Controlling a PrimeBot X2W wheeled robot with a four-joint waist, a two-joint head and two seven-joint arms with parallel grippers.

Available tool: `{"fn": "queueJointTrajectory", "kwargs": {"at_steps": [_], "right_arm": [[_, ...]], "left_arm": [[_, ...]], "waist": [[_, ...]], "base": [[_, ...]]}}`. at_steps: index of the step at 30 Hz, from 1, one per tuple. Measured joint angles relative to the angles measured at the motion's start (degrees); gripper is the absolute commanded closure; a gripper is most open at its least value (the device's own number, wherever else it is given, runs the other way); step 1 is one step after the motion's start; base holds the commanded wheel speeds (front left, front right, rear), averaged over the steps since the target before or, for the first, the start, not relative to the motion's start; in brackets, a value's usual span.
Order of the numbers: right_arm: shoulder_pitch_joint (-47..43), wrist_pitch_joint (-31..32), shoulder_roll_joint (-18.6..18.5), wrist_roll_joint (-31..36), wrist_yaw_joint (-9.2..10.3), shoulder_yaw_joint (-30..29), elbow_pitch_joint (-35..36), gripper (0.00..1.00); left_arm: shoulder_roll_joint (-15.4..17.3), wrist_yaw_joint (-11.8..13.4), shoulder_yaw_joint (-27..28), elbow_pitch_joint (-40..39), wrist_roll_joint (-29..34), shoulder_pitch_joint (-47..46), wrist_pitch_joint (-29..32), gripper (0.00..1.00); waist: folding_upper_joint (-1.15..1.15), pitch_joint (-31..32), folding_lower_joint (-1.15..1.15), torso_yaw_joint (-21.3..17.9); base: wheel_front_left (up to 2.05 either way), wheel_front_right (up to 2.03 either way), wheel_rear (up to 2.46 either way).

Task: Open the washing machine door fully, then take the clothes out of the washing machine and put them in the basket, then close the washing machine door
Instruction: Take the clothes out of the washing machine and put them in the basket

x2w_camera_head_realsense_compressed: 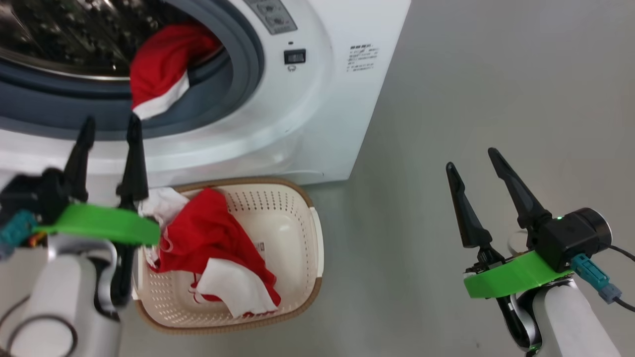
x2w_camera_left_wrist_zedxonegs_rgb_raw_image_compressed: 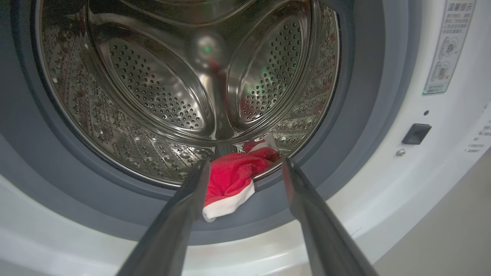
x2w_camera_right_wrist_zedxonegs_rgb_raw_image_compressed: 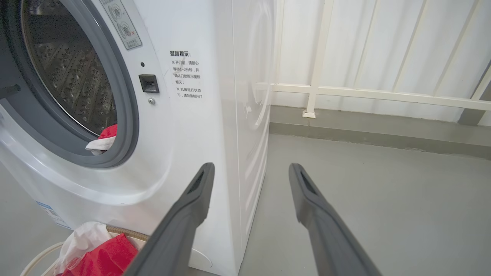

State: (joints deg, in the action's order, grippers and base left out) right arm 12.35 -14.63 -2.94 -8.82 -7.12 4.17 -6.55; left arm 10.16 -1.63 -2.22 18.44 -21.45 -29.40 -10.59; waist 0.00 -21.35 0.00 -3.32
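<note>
The white washing machine (x2w_camera_head_realsense_compressed: 317, 99) stands with its mouth uncovered; its door is out of view. A red and white piece of the clothes (x2w_camera_head_realsense_compressed: 163, 74) hangs over the grey rubber ring (x2w_camera_head_realsense_compressed: 59, 106) at the drum's lower lip. My left gripper (x2w_camera_head_realsense_compressed: 109, 126) is open just in front of it, and in the left wrist view the red cloth (x2w_camera_left_wrist_zedxonegs_rgb_raw_image_compressed: 232, 178) lies between and beyond the spread fingers. More red and white clothes (x2w_camera_head_realsense_compressed: 218, 253) lie in the cream basket (x2w_camera_head_realsense_compressed: 297, 218) on the floor before the machine. My right gripper (x2w_camera_head_realsense_compressed: 474, 163) hangs open and empty over bare floor to the right.
Grey floor (x2w_camera_head_realsense_compressed: 471, 89) spreads to the right of the machine. In the right wrist view a white railing and wall (x2w_camera_right_wrist_zedxonegs_rgb_raw_image_compressed: 364, 76) stand behind the washing machine (x2w_camera_right_wrist_zedxonegs_rgb_raw_image_compressed: 215, 115), and the basket's rim (x2w_camera_right_wrist_zedxonegs_rgb_raw_image_compressed: 126, 232) shows at the bottom left.
</note>
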Motion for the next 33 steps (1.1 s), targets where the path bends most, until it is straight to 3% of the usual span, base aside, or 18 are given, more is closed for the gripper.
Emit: {"fn": "queueJointTrajectory", "kwargs": {"at_steps": [15, 24, 33], "right_arm": [[4.8, 0.0, 0.0, 1.4, 0.00, 0.1, 3.1, 0.00], [5.8, 0.0, -0.1, 1.4, 0.00, 0.6, 4.0, 0.00], [6.2, 0.0, -0.1, 1.2, 0.00, 1.3, 4.1, 0.00]], "left_arm": [[-0.3, -3.5, -1.9, 16.3, -2.7, -21.9, 0.5, 0.00], [0.1, -5.0, -3.4, 26.4, -5.4, -30.2, 4.7, 0.00], [2.7, -5.5, -5.9, 34.4, -5.6, -35.1, 9.3, 0.00]], "waist": [[0.00, -9.5, 0.00, 0.7], [0.00, -12.9, 0.00, 0.5], [0.00, -14.3, 0.00, -0.9]], "base": [[0.00, 0.00, 0.00], [0.00, 0.00, 0.00], [0.00, 0.00, 0.00]]}}
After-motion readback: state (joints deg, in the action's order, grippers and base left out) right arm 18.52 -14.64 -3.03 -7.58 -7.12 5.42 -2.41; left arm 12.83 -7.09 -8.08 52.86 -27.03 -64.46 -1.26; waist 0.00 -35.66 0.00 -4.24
